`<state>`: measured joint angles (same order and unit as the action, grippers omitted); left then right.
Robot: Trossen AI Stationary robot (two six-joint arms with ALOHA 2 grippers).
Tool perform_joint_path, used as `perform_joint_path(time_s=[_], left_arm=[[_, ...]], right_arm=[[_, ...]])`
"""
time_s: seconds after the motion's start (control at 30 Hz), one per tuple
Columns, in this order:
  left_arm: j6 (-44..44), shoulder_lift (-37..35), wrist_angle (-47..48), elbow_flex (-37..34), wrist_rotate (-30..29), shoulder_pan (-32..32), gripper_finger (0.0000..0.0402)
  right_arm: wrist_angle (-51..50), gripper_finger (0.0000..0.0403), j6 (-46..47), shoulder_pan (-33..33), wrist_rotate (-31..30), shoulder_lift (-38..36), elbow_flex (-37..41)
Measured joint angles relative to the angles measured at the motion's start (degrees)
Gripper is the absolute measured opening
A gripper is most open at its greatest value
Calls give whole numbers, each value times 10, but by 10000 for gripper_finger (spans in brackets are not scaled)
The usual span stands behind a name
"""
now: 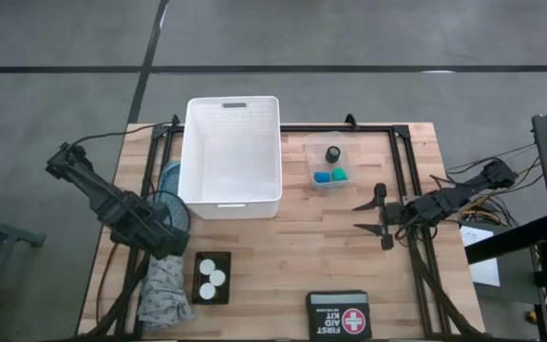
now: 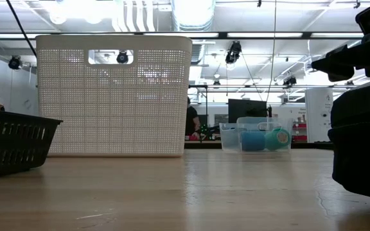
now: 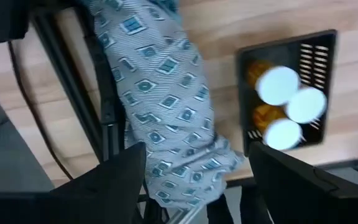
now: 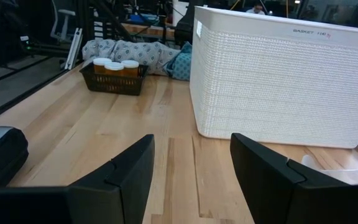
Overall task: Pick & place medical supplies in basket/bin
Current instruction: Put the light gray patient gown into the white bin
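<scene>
Your left pincer [image 3: 194, 180] hangs over the patterned cloth [image 1: 166, 285] at the table's [image 1: 292, 247] near-left corner, fingers apart with the fabric showing between them and nothing gripped. You look to be at the approach for the first pick: the white basket [image 1: 232, 152] appears empty. The orange pill bottles [image 1: 213, 276] stand in a small black tray [image 3: 317, 50] just beside the cloth, and the round pieces sit in the clear tub [image 1: 330, 166] right of the basket. Next, lower onto a raised fold and close. Your right pincer [image 1: 372, 217] waits open above the right side.
</scene>
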<state>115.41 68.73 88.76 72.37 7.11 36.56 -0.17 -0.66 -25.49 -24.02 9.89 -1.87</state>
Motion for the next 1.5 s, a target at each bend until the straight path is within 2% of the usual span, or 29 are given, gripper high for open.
perform_joint_path(time_s=[0.43,0.67,0.73,0.93,1.5], left_arm=[[92,0,-52,-91,6,24,291],[114,0,-78,-153,103,24,291],[115,0,-105,-163,110,24,291],[106,0,-145,-166,107,24,291],[85,0,-150,-166,94,24,296]], right_arm=[[0,206,0,0,0,0,0],[0,206,0,0,0,0,0],[0,206,0,0,0,0,0],[0,206,0,0,0,0,0],[0,206,0,0,0,0,0]])
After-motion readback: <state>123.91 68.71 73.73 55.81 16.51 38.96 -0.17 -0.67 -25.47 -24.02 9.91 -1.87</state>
